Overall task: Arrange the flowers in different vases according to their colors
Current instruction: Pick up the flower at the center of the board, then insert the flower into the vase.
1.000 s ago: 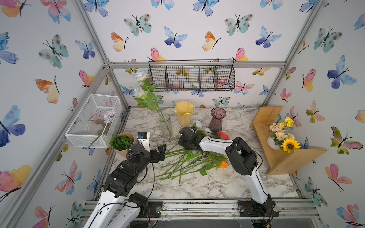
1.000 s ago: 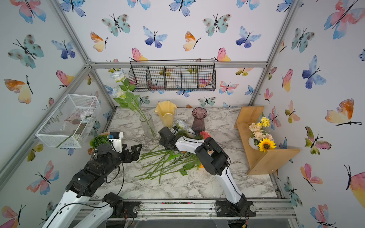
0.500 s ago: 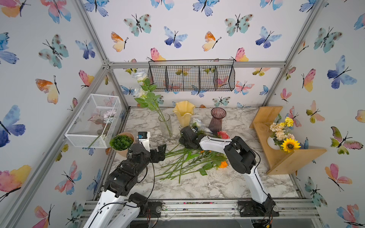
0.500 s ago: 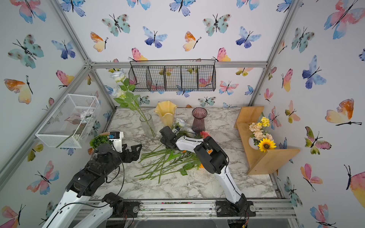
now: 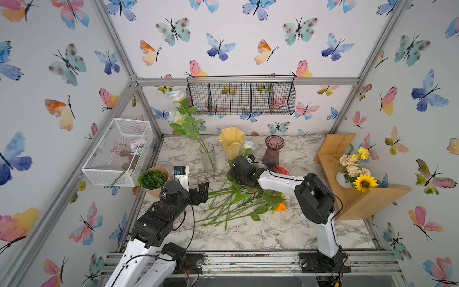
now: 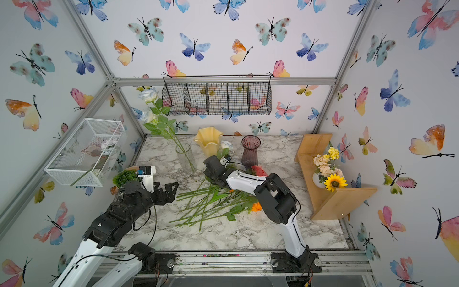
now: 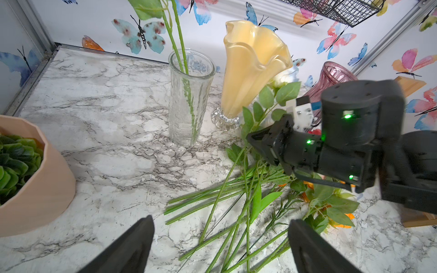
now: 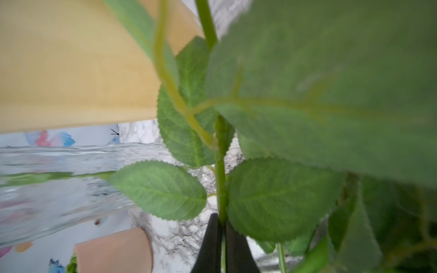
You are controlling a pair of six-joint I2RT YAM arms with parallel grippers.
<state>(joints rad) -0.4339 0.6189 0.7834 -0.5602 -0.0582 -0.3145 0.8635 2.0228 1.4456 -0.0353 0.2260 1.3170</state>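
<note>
On the left wall a white mesh basket (image 5: pixel 106 149) is mounted, and a pale rose (image 5: pixel 137 144) is seen lying inside it with its stem. Below it, on the marble bench (image 5: pixel 260 233), a tan pot (image 5: pixel 151 191) is set with a green succulent (image 5: pixel 152 179) in it. Just beside the pot the left fingers (image 7: pixel 132 245) are held wide apart over the bench, with nothing between them, facing the cut ends of the stems. Further right a clear glass cylinder (image 5: pixel 208 159) is stood upright. Two white roses (image 5: pixel 176 95) are placed in it, their leafy stems leaning toward the left wall. Next to it a wavy-rimmed yellow vase (image 5: pixel 232 143) is stood on its clear foot, and above the vases a divided black wire basket (image 5: pixel 241 99) is hung on the back wall. Just in front of the yellow vase the right fingers (image 8: pixel 236 248) are clamped on the green stem of a single white rose (image 5: pixel 248 144), whose head is raised between the yellow vase and a ribbed purple vase (image 5: pixel 273 151). The other flowers are left in a loose pile (image 5: pixel 231 203) on the bench, with a pink rose (image 5: pixel 282 170) near the purple vase's foot and an orange bloom (image 5: pixel 281 207) at the pile's right edge. At the far right a wooden shelf (image 5: pixel 372 196) is seen carrying a round white vase (image 5: pixel 341 180), in which a sunflower bouquet (image 5: pixel 363 182) is held.
</note>
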